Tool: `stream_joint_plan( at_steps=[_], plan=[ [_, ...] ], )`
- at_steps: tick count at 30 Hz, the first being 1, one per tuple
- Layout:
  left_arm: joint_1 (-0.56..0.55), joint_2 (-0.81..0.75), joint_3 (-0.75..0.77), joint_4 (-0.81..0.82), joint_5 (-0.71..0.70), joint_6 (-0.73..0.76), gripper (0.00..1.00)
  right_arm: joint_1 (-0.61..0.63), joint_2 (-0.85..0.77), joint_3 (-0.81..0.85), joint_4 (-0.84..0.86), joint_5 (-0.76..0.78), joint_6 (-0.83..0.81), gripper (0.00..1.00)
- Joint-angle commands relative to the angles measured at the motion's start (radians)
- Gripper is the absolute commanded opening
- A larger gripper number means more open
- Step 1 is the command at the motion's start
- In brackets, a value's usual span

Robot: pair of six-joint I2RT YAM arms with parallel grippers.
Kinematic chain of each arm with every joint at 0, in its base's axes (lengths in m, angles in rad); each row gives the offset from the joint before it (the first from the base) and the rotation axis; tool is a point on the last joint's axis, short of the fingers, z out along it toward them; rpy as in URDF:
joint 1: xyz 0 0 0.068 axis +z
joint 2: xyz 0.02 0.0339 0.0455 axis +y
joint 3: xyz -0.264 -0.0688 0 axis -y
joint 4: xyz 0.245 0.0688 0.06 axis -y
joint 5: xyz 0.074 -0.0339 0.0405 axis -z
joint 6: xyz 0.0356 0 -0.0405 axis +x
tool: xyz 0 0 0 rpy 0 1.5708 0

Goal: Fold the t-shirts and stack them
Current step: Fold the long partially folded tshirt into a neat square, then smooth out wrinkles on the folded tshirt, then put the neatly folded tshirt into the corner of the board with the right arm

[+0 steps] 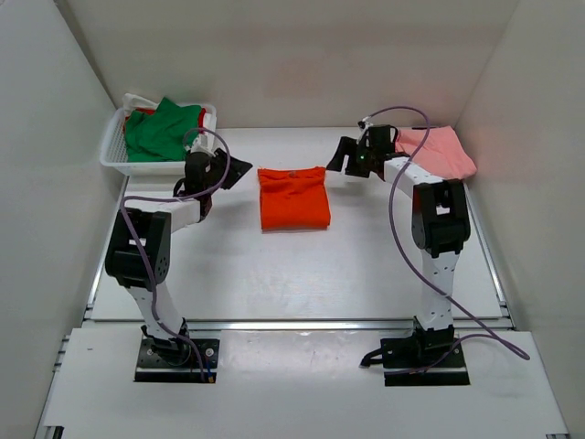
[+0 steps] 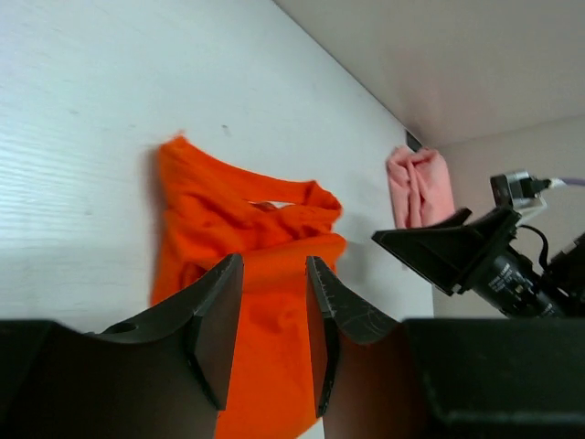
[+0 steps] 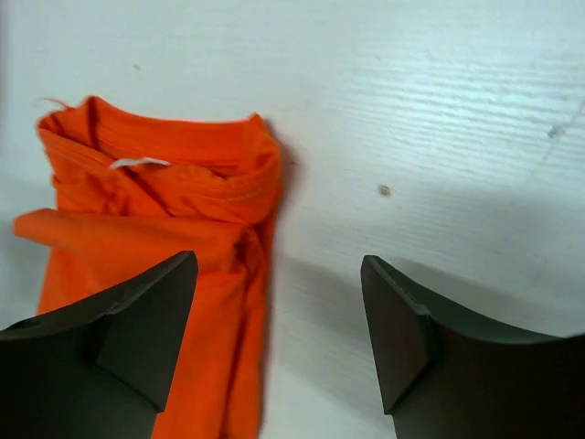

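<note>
shirt (image 1: 292,198): soft, light, limp; to be pinched at edge nearest pincer
left pincer (image 2: 273,265): parted, empty
right pincer (image 3: 279,265): wide, empty

The left arm (image 1: 137,251) and right arm (image 1: 441,219) are built alike: slim white tubes linked by boxy black joint housings, each standing on a flat black base plate (image 1: 178,358). A purple-grey cable (image 1: 395,210) loops loosely along each arm. The left claw (image 2: 274,274) and right claw (image 3: 277,265) carry matte black, wedge-shaped fingers (image 3: 137,329) with flat inner faces
</note>
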Motion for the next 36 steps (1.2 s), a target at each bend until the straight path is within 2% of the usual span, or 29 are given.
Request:
stream_joint_plan(
  at_steps=[1, 4, 7, 9, 11, 14, 17, 21, 24, 26, 27, 29, 31, 34, 36],
  plan=[
    [-0.032, 0.002, 0.016, 0.043, 0.104, 0.003, 0.45, 0.028, -0.081, -0.051, 0.105, -0.018, -0.001, 0.71],
    [-0.075, 0.066, 0.066, -0.004, 0.143, 0.007, 0.44, 0.034, -0.124, -0.129, 0.111, -0.017, 0.008, 0.73],
    [-0.109, 0.155, 0.152, -0.047, 0.160, 0.009, 0.44, 0.061, -0.152, -0.184, 0.064, 0.042, 0.019, 0.79],
    [-0.128, 0.232, 0.294, -0.145, 0.160, 0.033, 0.44, 0.073, -0.144, -0.188, 0.042, 0.059, 0.029, 0.83],
    [-0.146, 0.348, 0.406, -0.326, 0.143, 0.046, 0.43, 0.088, -0.117, -0.174, 0.012, 0.059, 0.034, 0.84],
    [-0.129, 0.433, 0.499, -0.435, 0.108, 0.008, 0.42, 0.126, -0.021, -0.036, -0.117, 0.068, 0.007, 0.89],
    [-0.105, 0.453, 0.455, -0.402, 0.114, -0.058, 0.39, 0.165, 0.087, 0.094, -0.247, 0.033, -0.009, 0.90],
    [-0.077, 0.467, 0.432, -0.380, 0.121, -0.074, 0.38, 0.189, 0.184, 0.200, -0.303, -0.104, -0.003, 0.89],
    [-0.071, 0.470, 0.418, -0.351, 0.138, -0.088, 0.38, 0.203, 0.210, 0.231, -0.309, -0.191, 0.008, 0.67],
    [-0.063, 0.485, 0.439, -0.350, 0.154, -0.095, 0.38, 0.197, 0.205, 0.211, -0.275, -0.248, 0.011, 0.31],
    [-0.063, 0.487, 0.447, -0.318, 0.163, -0.100, 0.37, 0.197, 0.201, 0.204, -0.280, -0.272, 0.017, 0.03],
    [-0.057, 0.488, 0.438, -0.220, 0.236, -0.149, 0.37, 0.167, 0.204, 0.208, -0.254, -0.349, -0.007, 0.00],
    [-0.036, 0.446, 0.406, -0.028, 0.347, -0.257, 0.38, 0.124, 0.201, 0.233, -0.242, -0.387, -0.050, 0.00],
    [-0.005, 0.361, 0.392, 0.020, 0.410, -0.327, 0.39, 0.072, 0.180, 0.352, -0.327, -0.395, -0.166, 0.00],
    [0.020, 0.285, 0.367, 0.003, 0.450, -0.327, 0.39, 0.039, 0.179, 0.455, -0.479, -0.311, -0.266, 0.00]
  ],
)
